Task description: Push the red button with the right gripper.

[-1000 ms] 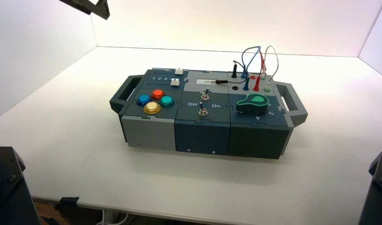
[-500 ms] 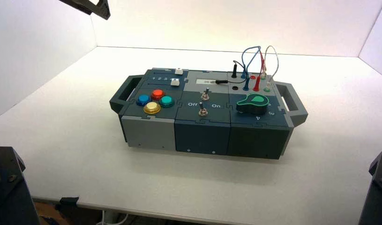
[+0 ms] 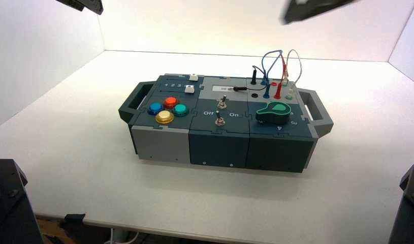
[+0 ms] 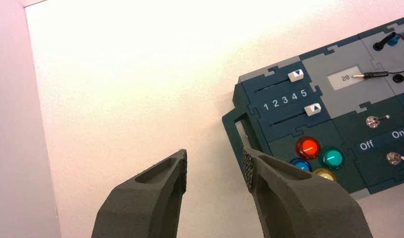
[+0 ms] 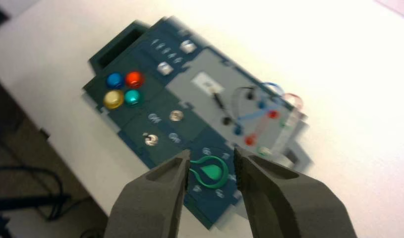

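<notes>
The red button [image 3: 170, 102] sits on the box's left block among a blue button [image 3: 155, 108], a teal button [image 3: 180, 109] and a yellow button [image 3: 164, 117]. It also shows in the left wrist view [image 4: 308, 147] and the right wrist view [image 5: 134, 78]. My right gripper [image 5: 212, 163] is open and empty, high above the box over the green knob [image 5: 210, 171]; part of it shows at the top of the high view [image 3: 314, 9]. My left gripper [image 4: 214, 163] is open and empty, high off the box's left end, seen at the high view's top left [image 3: 83, 5].
The box [image 3: 220, 147] stands on a white table with handles at both ends. Two toggle switches [image 3: 221, 112] marked Off and On sit in its middle block. Two sliders [image 4: 304, 91] with a 1–5 scale and wires with banana plugs [image 3: 276, 76] lie at the back.
My right gripper has come into the high view at the top right. My left gripper has shifted a little to the left at the top. The box has not moved.
</notes>
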Tool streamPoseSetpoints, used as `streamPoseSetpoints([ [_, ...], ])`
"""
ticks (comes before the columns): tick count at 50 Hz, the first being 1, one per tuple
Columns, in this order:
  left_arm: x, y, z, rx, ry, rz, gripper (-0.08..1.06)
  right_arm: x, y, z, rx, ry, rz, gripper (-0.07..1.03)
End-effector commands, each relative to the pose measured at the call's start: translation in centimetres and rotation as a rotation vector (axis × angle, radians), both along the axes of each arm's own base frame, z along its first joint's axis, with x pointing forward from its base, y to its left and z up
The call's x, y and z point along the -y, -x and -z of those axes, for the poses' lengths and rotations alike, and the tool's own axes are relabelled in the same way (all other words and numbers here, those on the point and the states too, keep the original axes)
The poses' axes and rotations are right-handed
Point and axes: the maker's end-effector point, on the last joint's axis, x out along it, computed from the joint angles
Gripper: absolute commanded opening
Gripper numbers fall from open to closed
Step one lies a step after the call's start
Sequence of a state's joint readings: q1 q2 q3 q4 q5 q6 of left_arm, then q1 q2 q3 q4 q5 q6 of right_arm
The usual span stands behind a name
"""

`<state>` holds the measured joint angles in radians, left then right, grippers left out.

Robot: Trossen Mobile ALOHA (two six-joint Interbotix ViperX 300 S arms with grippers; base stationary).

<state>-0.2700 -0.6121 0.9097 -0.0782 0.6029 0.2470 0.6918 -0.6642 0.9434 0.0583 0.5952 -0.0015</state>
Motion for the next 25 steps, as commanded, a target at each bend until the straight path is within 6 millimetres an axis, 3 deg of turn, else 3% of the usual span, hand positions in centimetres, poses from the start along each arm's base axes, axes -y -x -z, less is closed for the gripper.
streamPoseSetpoints([
  [1,-0.2,-0.4,-1.5,0.052,0.017,-0.015,0.6,-3.4,-1.5,-1.5,0.018,-0.021,-0.051,0.42],
  [16,-1.1,-0.4,-2.1,0.086,0.026,-0.049,0.6,-9.4,-4.0,-0.1,-0.034,0.034,-0.131,0.39],
  [19,-1.1,-0.3,-2.2,0.088,0.026,-0.049,0.6,-9.5,-4.1,0.0,-0.035,0.036,-0.134,0.39],
  [20,-1.3,-0.4,-2.1,0.085,0.025,-0.052,0.6,-10.5,-4.4,0.6,-0.048,0.048,-0.145,0.33],
  [25,-1.4,-0.4,-2.1,0.084,0.025,-0.059,0.6,-11.6,-4.8,1.6,-0.07,0.067,-0.154,0.2],
])
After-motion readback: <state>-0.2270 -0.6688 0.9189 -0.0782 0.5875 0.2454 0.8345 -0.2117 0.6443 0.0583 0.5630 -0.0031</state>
